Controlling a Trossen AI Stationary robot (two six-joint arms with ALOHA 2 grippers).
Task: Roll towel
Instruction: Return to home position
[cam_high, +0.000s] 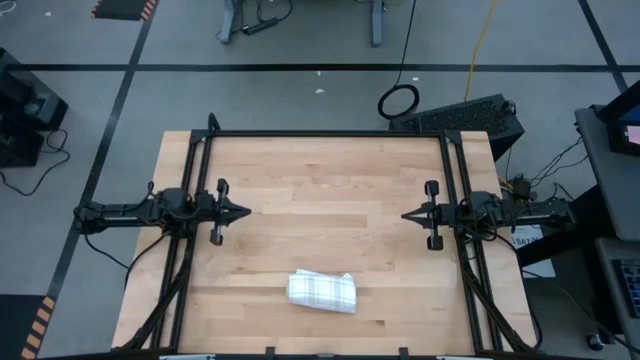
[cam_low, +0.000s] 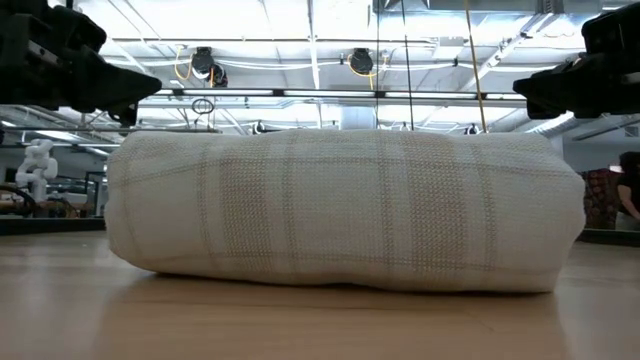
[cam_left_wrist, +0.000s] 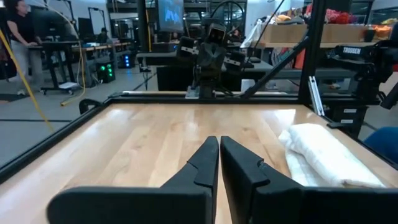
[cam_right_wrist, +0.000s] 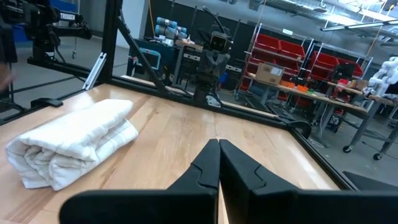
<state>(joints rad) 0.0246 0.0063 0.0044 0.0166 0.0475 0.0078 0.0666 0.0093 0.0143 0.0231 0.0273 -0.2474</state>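
The towel (cam_high: 322, 290), white with a grey plaid grid, lies rolled into a short thick roll on the wooden table, near its front edge at the middle. It rests on its long side, as the low view shows (cam_low: 345, 210). My left gripper (cam_high: 243, 211) hovers at the table's left side, pointing level toward the right, fingers shut (cam_left_wrist: 219, 146). My right gripper (cam_high: 407, 214) hovers at the table's right side, pointing level toward the left, fingers shut (cam_right_wrist: 217, 148). Both stand well away from the towel (cam_left_wrist: 326, 152) (cam_right_wrist: 71, 146), on its far side.
A black frame (cam_high: 325, 133) runs along the table's far edge and down both sides. The bare wooden tabletop (cam_high: 325, 190) spreads between the two grippers. Beyond the table are a black case (cam_high: 460, 115) and cables on the floor.
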